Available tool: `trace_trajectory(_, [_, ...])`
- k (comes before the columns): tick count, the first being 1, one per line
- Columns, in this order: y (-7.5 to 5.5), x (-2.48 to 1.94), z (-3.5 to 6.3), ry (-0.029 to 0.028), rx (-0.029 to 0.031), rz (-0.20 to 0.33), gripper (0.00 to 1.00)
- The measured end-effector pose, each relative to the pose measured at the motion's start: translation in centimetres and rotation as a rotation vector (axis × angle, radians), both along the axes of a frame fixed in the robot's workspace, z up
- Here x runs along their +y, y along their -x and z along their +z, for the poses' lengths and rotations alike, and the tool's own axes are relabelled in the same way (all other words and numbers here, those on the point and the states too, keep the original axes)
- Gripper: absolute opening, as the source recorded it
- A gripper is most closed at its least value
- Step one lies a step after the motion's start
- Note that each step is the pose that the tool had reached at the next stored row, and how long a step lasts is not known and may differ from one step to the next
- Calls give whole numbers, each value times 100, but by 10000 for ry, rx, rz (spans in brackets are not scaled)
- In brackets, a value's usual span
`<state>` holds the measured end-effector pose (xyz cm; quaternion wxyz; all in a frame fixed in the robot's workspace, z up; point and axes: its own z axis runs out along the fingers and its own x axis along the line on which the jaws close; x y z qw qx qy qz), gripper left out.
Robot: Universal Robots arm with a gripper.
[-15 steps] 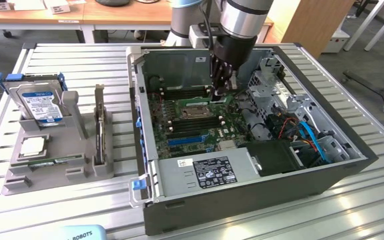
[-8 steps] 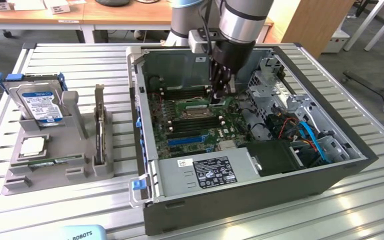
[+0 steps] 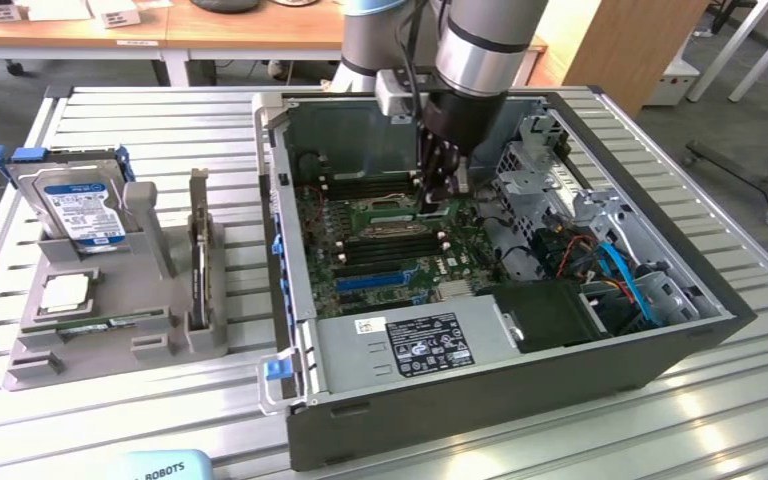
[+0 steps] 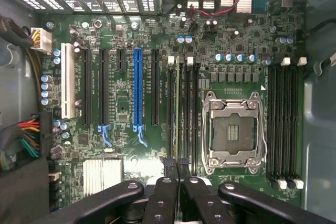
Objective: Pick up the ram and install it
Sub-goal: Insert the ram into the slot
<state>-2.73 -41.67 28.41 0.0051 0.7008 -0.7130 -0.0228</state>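
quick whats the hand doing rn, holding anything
hand: closed, tips at a ram stick standing edge-on at the memory slots; gripping it or only touching it cannot be told

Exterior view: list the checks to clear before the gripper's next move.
1. Long green ram stick picked up: cannot tell, one is at the gripper's tips inside the computer case.
2. Black gripper open for a pickup: not ok, shut, over the green motherboard inside the dark computer case.
3. Gripper carrying nothing: cannot tell.
4. Memory slots beside the silver processor socket free: cannot tell.
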Motion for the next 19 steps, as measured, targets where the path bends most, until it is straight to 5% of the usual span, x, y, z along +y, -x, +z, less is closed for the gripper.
trace_trajectory(11, [0,0,-143,-1,0,0,12])
trace_trajectory(19, [19,0,-155,1,0,0,12])
